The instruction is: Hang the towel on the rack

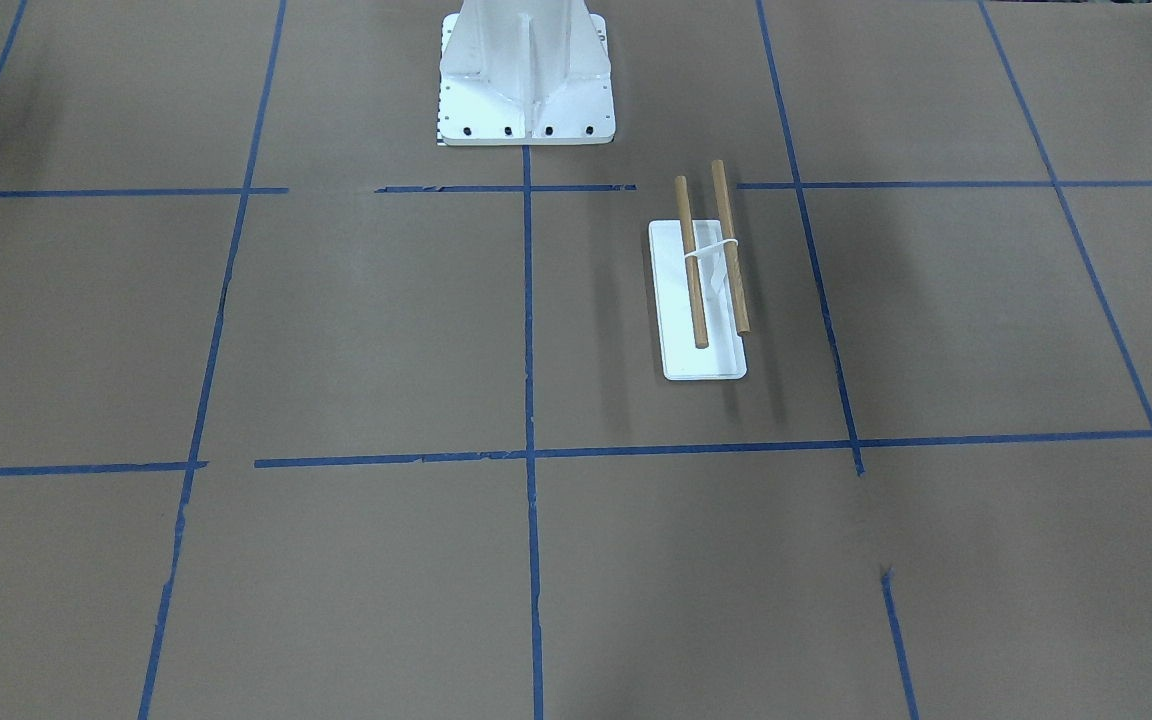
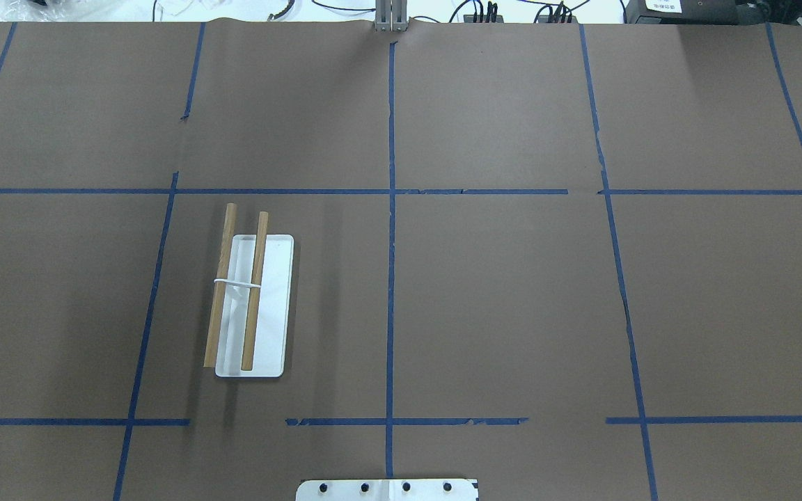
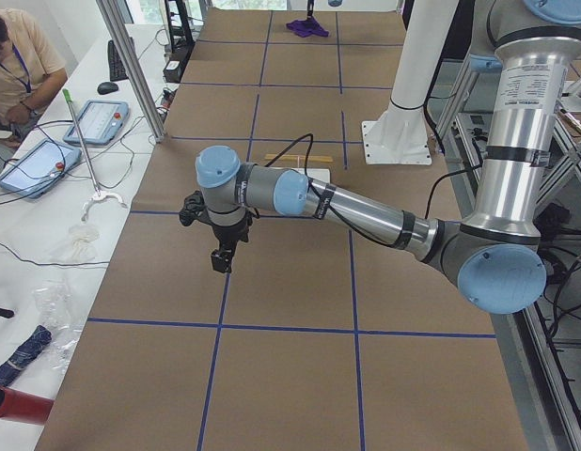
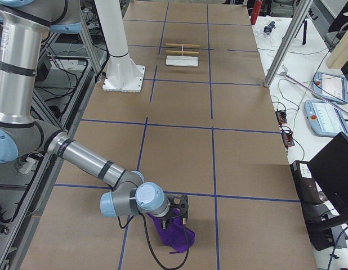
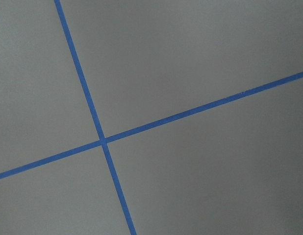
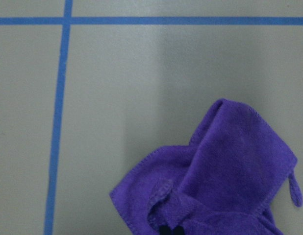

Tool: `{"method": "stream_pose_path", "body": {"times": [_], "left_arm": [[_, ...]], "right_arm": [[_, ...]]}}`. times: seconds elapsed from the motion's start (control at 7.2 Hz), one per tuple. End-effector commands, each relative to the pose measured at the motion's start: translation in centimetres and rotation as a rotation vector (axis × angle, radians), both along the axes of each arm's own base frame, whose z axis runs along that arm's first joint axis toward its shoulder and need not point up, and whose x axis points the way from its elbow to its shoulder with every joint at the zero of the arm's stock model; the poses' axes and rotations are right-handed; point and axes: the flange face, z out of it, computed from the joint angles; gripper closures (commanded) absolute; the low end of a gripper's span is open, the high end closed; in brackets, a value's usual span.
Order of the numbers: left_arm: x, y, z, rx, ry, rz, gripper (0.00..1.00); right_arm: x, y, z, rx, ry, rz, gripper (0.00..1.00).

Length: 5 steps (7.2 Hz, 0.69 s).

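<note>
Purple towel (image 6: 230, 166) is crumpled directly below the right gripper (image 4: 182, 212), which is low over the table's end on the robot's right. That hand's fingers are together; whether they are already pinching cloth cannot be told from these views. The rack (image 1: 701, 300) stands well away from that hand, far along the table in the other arm's half, its two dowels (image 2: 253, 320) bare and parallel above a white base. The left gripper (image 3: 220, 256) hovers over bare table with nothing beneath it and the rack not far beyond it; it is wide open. The towel looks light, soft and limp: it should sag and fold under its own weight, is unlikely to slip once pinched, and cannot break. A sound hold would likely be a pinch on a raised fold, or on a hemmed edge, so the cloth drops open when lifted. The rack looks light too, and a dragged towel could tip it
</note>
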Motion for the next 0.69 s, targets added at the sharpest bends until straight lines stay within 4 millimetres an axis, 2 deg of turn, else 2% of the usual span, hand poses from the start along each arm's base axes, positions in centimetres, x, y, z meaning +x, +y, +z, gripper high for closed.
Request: {"method": "stream_pose_path", "body": {"times": [0.0,0.14,0.28,0.42,0.56], "left_arm": [[0.1,-0.4,-0.4,0.024,0.003,0.003,0.00],[0.2,-1.4,-0.2,0.083,0.006,0.000,0.00],[0.2,-1.0,-0.4,0.090,0.024,0.001,0.00],[0.6,-0.7,-0.8,0.089,0.092,0.016,0.00],[1.1,-0.9,-1.5,0.090,0.128,0.023,0.00]], "right_arm": [[0.4,-0.9,-8.0,0.003,-0.131,0.110,1.00],[-0.1,-1.3,-14.0,-0.042,-0.210,0.193,1.00],[-2.5,-2.5,-19.9,-0.085,-0.289,0.205,1.00],[-5.7,-3.4,-26.2,-0.132,-0.352,0.209,1.00],[-10.2,-5.2,-34.1,-0.196,-0.441,0.198,1.00]]}}
